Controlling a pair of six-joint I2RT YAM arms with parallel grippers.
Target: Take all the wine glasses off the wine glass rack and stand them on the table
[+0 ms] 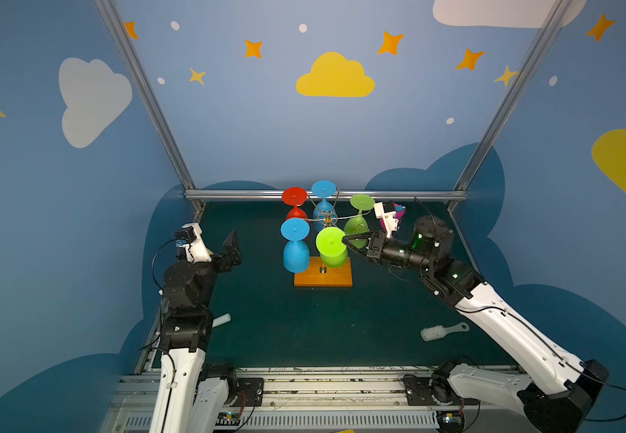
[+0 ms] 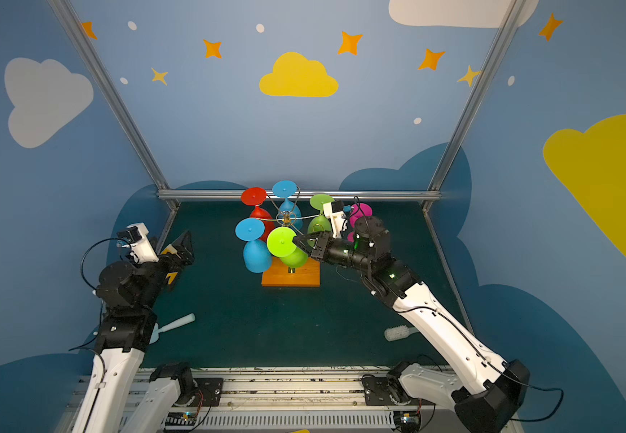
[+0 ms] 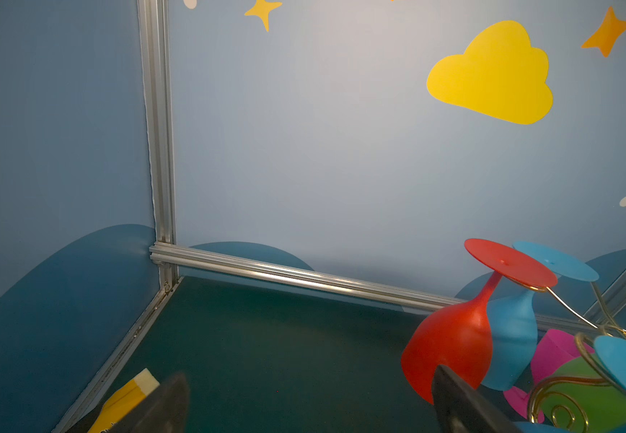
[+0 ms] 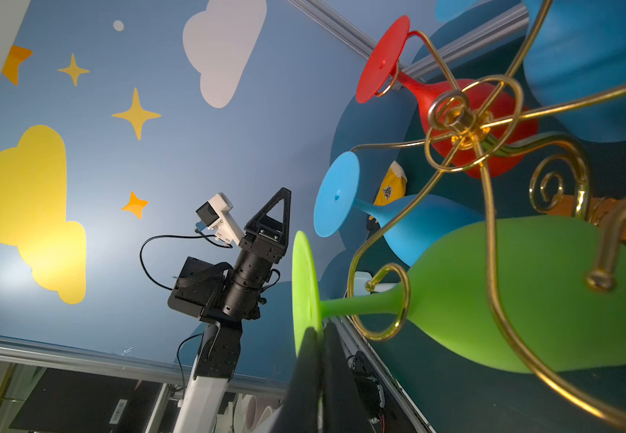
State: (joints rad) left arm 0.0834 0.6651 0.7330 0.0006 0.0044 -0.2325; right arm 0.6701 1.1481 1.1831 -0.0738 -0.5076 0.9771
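Wine glass rack (image 1: 322,279) at table (image 1: 304,330) centre (brush (image 1: 440,331) nearer, to its right)

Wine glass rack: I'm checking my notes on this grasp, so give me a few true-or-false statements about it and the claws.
1. The right claw is shut on the foot of the near green glass. True.
2. The left claw grips a red glass. False: it stands open, apart from the wine glass rack.
3. The near blue glass hangs bowl-down. True.
4. The rack's base is blue. False: it is orange.
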